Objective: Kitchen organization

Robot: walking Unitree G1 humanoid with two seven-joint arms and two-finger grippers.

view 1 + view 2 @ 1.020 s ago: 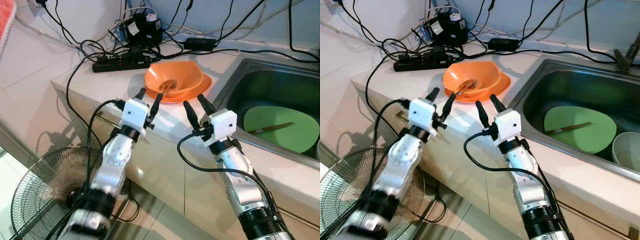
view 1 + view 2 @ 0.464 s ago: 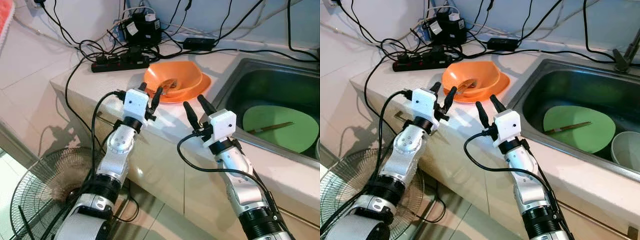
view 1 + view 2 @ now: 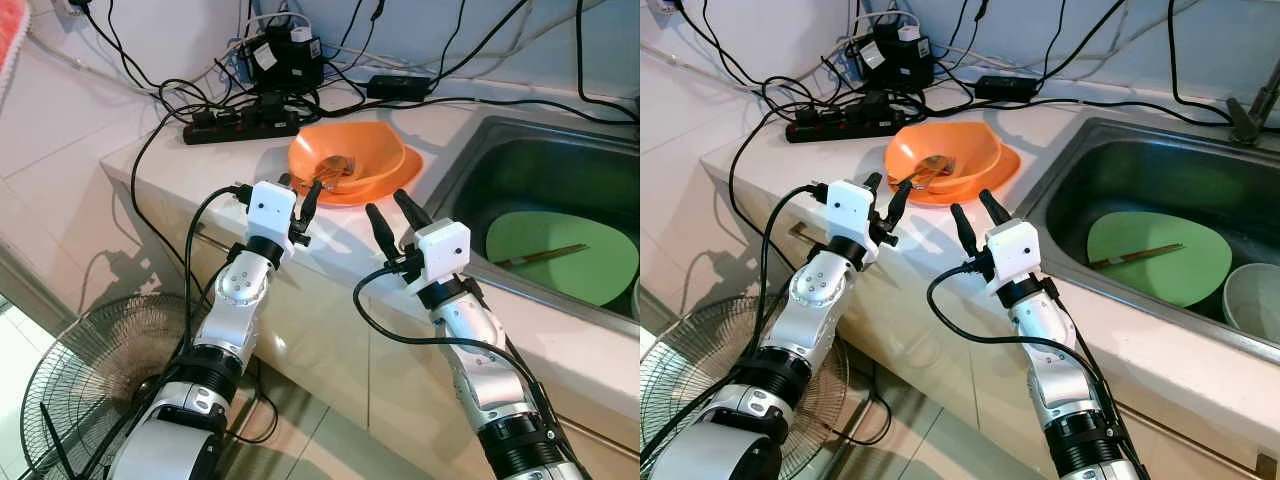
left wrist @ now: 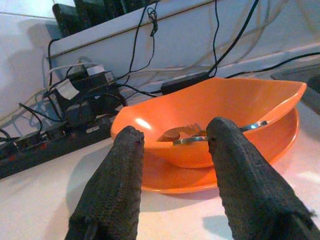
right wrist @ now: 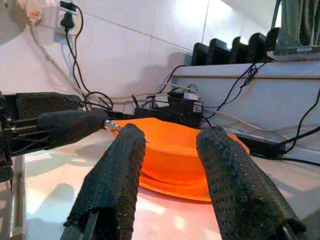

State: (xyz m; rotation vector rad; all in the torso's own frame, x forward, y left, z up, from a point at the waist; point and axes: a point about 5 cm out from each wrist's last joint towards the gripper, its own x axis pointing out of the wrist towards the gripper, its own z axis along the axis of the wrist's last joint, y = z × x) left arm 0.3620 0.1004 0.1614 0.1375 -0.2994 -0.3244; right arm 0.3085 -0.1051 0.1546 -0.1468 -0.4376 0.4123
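On the floor at the far left stands one fan (image 3: 95, 375). On the bench (image 3: 190, 160), at its far left, one black power strip (image 3: 240, 125) lies among tangled cables and adapters. The left end effector (image 3: 297, 194) hovers at the near rim of the orange bowl (image 3: 350, 160), its two black fingers spread wide and holding nothing. One orange bowl sits on one orange plate (image 3: 405, 170), mid-bench, just left of the sink (image 3: 560, 180). Metal cutlery (image 4: 200, 136) lies inside the bowl; the left wrist view shows what looks like a spoon and a fork, though the count is hard to tell.

The step in hand appears to be picking up the bowl or its cutlery. To do it well, the left end effector should probably straddle the near wall of the bowl, one finger inside and one outside, and close gently so the shallow bowl does not tip or slide on its plate.

The right end effector (image 3: 397, 212) waits just near of the plate, fingers wide apart and empty. In the sink lie one green plate (image 3: 560, 255) with one thin utensil (image 3: 540, 256) across it, and, at the right edge, one pale bowl (image 3: 1252, 300).
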